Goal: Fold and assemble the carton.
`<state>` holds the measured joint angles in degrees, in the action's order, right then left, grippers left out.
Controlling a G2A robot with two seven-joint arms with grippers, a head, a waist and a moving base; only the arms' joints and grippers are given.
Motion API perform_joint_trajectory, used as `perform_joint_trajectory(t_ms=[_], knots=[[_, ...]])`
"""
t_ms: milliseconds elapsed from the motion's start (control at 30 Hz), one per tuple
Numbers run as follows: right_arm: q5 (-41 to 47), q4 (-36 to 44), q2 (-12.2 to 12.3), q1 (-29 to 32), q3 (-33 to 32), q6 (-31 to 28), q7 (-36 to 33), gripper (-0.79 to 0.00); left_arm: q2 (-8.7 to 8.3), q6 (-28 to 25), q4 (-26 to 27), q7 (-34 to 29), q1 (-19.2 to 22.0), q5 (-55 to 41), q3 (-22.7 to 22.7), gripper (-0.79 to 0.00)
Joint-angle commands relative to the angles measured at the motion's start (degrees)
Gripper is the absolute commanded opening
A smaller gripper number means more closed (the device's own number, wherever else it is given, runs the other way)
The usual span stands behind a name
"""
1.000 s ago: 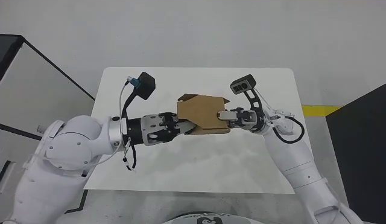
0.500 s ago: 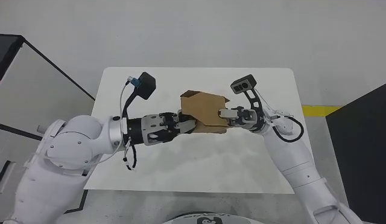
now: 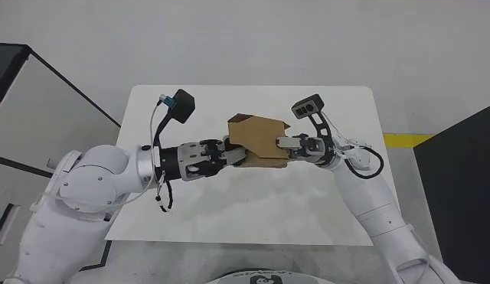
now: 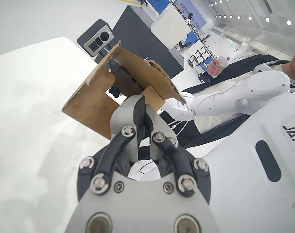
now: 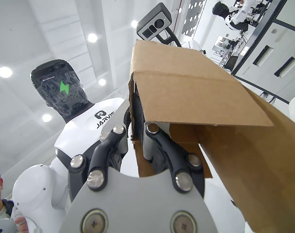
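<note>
Facing each other across the carton [image 3: 259, 137], left tool [image 4: 143, 105] shut but empty and right tool [image 5: 135, 112] clenched on its edge

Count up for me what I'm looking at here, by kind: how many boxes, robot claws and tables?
Carton: 1
Grippers: 2, the left gripper and the right gripper, only the right one clamped on the carton
Table: 1
Total: 4
</note>
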<state>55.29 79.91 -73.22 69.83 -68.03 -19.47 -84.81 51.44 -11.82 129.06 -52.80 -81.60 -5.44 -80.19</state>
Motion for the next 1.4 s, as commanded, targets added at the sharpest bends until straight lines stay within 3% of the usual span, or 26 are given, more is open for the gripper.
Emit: perform_joint_trajectory(t_ms=[0, 700, 1133, 1367], knots=[[0.2, -0.1, 0.0, 0.0, 0.1, 0.1, -0.1, -0.785, 0.01, -0.1, 0.1, -0.2, -0.1, 0.1, 0.4, -0.785], [1.3, -1.3, -0.4, -0.3, 0.7, 0.4, -0.4, -0.785, 0.1, 0.0, -0.1, -0.2, 0.2, 0.4, 1.6, -0.785], [3.1, -3.6, -0.4, -0.9, 0.8, 4.1, 0.5, -0.785, -0.12, -0.1, -0.1, 1.8, -0.4, 0.6, -3.0, -0.785], [3.1, -3.6, -0.4, -0.9, 0.8, 4.1, 0.5, -0.785, -0.09, -0.1, -0.1, 2.3, -0.4, 0.8, -3.0, -0.785]])
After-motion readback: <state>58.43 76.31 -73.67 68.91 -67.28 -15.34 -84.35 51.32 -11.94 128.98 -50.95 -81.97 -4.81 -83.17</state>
